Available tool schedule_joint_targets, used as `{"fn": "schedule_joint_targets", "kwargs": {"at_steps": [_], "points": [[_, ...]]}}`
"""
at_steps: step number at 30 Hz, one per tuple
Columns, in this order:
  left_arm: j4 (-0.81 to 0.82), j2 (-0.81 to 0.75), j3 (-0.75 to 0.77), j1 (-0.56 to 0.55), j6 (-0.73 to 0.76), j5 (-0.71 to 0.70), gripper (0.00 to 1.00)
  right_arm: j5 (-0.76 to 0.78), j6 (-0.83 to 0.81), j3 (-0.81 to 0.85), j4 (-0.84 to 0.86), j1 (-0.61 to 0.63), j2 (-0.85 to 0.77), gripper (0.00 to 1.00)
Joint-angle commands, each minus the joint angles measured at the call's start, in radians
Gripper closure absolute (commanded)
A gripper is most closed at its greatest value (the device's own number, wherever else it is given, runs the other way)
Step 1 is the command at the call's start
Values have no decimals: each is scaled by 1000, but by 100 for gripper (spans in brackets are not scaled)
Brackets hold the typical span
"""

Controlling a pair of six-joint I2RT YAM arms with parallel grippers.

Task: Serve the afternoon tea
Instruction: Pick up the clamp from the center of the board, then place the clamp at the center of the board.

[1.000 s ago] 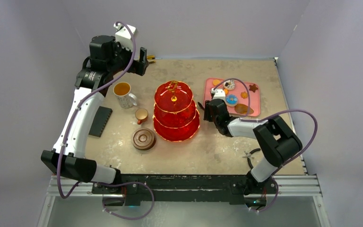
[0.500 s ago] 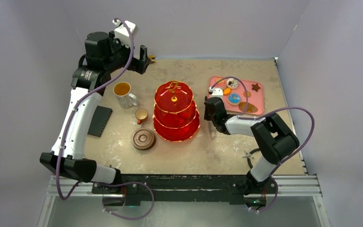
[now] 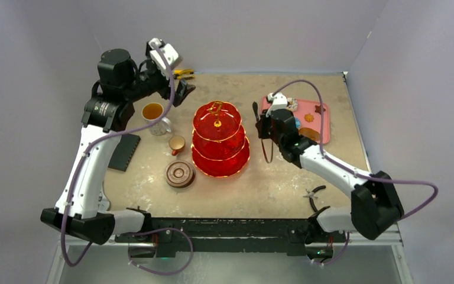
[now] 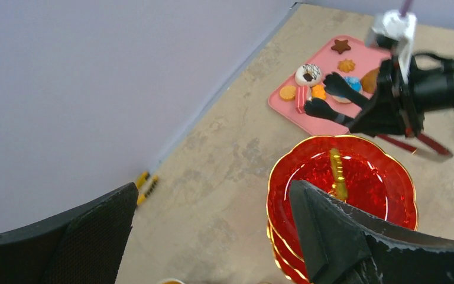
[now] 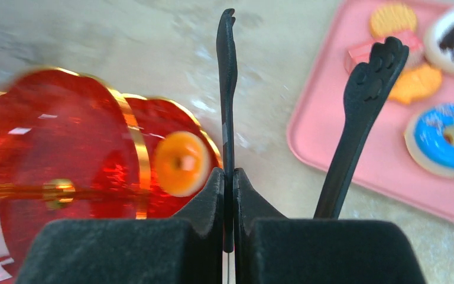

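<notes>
Right pincer (image 5: 229,176) lifted tongs (image 5: 363,89); stand (image 3: 220,155) upright, gold handle (image 3: 216,109) pointing up.

We are looking at a red stand (image 3: 220,139) standing upright, with three see-through plates and a gold handle on top. A white mug (image 3: 155,118) of amber tea is sitting left of the stand. A small brown cup (image 3: 177,144) is sitting just beside the stand's left edge. Little colourful pastries (image 4: 309,74) are lying right of the stand.

Glossy translucent red stand (image 3: 220,142) (gold metallic trim), matt black tongs (image 5: 360,100), mottled table (image 3: 272,183)
</notes>
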Motion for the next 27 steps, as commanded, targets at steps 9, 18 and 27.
{"fn": "schedule_joint_targets", "kwargs": {"at_steps": [9, 18, 27], "points": [[187, -64, -125, -500, 719, -134, 1, -228, 5, 373, -309, -11, -267, 100], [372, -43, -271, -622, 1011, -241, 1, -361, -64, 362, -318, -11, -349, 100], [361, -86, -270, -624, 808, -315, 1, -52, -23, 284, -386, -45, -201, 100]]}}
